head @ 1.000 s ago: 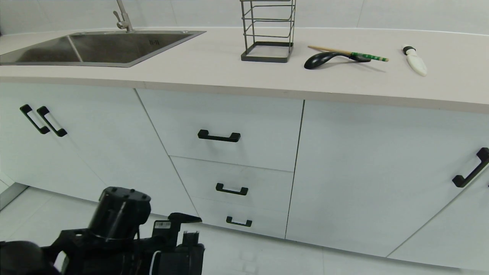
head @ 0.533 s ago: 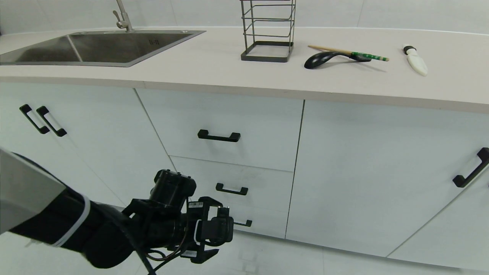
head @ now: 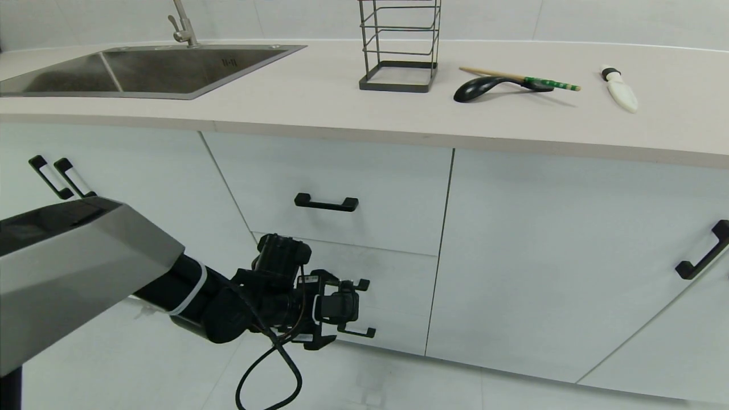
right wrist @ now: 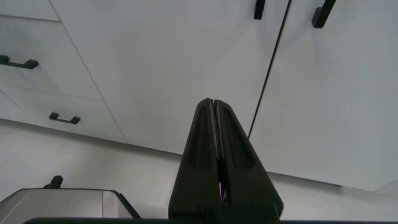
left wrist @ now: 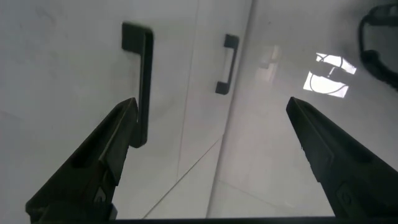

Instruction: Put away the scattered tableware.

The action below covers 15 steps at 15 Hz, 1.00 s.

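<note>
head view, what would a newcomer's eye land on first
The black left arm low in the picture, with its end effector open in front of the lower drawers. Next, up on the counter, a black spoon crossed by chopsticks, with a white knife to their right and a wire rack to their left.
</note>
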{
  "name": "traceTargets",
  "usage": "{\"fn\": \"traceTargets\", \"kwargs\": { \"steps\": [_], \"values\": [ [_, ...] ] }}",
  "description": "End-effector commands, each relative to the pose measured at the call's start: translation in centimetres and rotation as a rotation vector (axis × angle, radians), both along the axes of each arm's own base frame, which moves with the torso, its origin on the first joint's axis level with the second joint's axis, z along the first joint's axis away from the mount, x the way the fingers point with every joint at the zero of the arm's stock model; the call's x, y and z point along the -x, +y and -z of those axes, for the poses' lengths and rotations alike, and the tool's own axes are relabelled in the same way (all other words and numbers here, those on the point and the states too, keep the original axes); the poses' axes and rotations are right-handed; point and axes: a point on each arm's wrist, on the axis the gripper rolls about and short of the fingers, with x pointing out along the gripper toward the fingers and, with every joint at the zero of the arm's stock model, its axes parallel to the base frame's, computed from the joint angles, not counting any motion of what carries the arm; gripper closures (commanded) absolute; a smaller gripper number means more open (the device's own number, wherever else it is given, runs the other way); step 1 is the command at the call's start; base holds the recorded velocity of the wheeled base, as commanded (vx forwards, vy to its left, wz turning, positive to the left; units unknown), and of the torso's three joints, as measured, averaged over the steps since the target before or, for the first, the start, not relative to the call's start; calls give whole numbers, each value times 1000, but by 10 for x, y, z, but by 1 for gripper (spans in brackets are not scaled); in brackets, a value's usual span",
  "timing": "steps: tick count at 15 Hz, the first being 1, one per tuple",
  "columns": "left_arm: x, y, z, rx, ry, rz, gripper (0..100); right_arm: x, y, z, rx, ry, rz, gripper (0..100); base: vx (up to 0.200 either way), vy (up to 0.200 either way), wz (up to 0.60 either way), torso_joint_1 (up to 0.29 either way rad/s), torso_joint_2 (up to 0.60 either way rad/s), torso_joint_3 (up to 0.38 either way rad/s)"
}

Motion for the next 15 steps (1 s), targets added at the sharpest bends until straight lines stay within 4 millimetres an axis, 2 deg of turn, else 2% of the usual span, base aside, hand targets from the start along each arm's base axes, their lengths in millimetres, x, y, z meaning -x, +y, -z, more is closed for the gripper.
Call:
{"fn": "traceTargets", "kwargs": {
  "steps": [1, 12, 15],
  "values": [
    [-15, 3, 14, -6, 17, -21, 0, 0, 0, 0, 0, 1, 0, 100, 0, 0, 0, 0, 0, 0],
    [-34, -8, 17, 16, -35, -8, 0, 0, 0, 0, 0, 1, 0, 100, 0, 0, 0, 0, 0, 0],
    [-37, -10, 31, 13, -20, -9, 0, 0, 0, 0, 0, 1, 0, 100, 0, 0, 0, 0, 0, 0]
  ]
}}
